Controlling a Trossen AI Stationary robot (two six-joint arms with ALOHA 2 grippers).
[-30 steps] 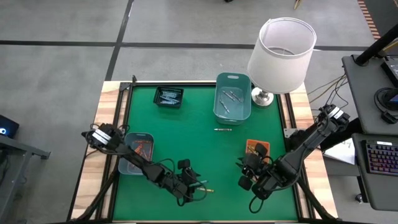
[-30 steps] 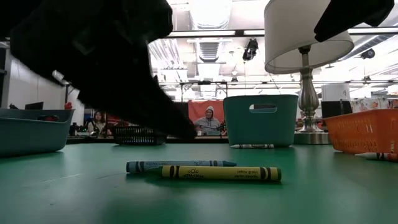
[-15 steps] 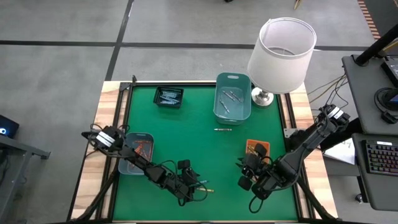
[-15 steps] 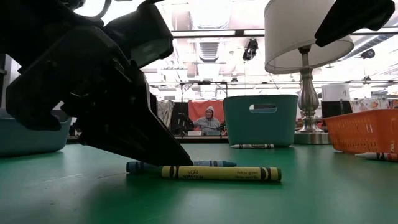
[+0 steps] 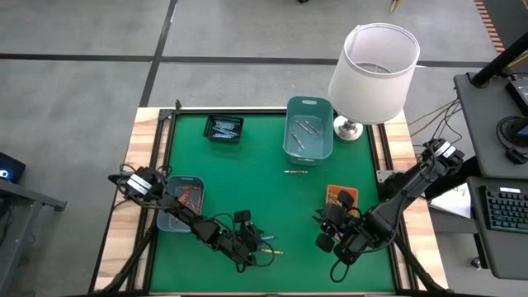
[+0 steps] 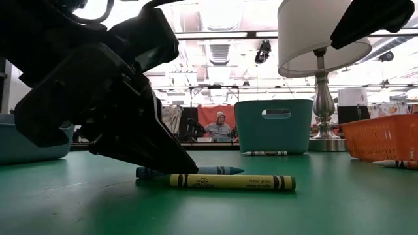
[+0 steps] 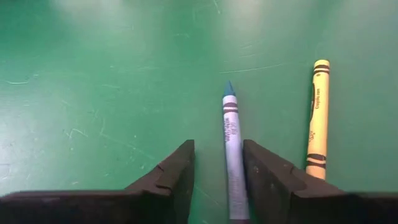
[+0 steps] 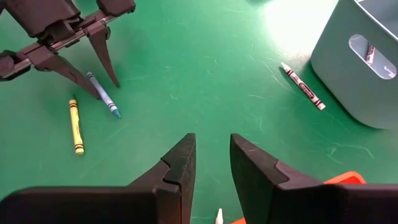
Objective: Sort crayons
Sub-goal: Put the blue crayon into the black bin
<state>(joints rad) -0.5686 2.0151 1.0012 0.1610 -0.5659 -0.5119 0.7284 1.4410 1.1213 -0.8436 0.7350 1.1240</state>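
A blue crayon [image 7: 232, 155] lies flat on the green table near its front edge, with a yellow crayon [image 7: 318, 118] beside it. My left gripper [image 7: 219, 171] is down at the table, open, one finger on either side of the blue crayon's blunt end; the low view shows its fingertips [image 6: 186, 164] at the surface. My right gripper [image 8: 211, 163] hangs open above the table's near right part [image 5: 322, 231], with nothing between its fingers. Another crayon [image 8: 303, 86] lies on the table by the teal bin [image 5: 309, 130]. My left gripper slants down from the table's left, its fingers lying along the blue crayon's blunt end [image 7: 236, 193]. The crayon lies flat on the table, close against one finger [image 7: 267, 180] and apart from the other. Whether that finger touches it, I cannot tell.
A black basket [image 5: 223, 129] stands at the far left, and a pale blue tray [image 5: 180, 202] with reddish crayons at the left edge. An orange tray [image 5: 341, 197] sits by my right gripper. A lamp [image 5: 373, 70] stands at the far right corner.
My left gripper has come down to the table over the blue crayon's blunt end, its fingertips now at the surface. My right gripper has kept still.
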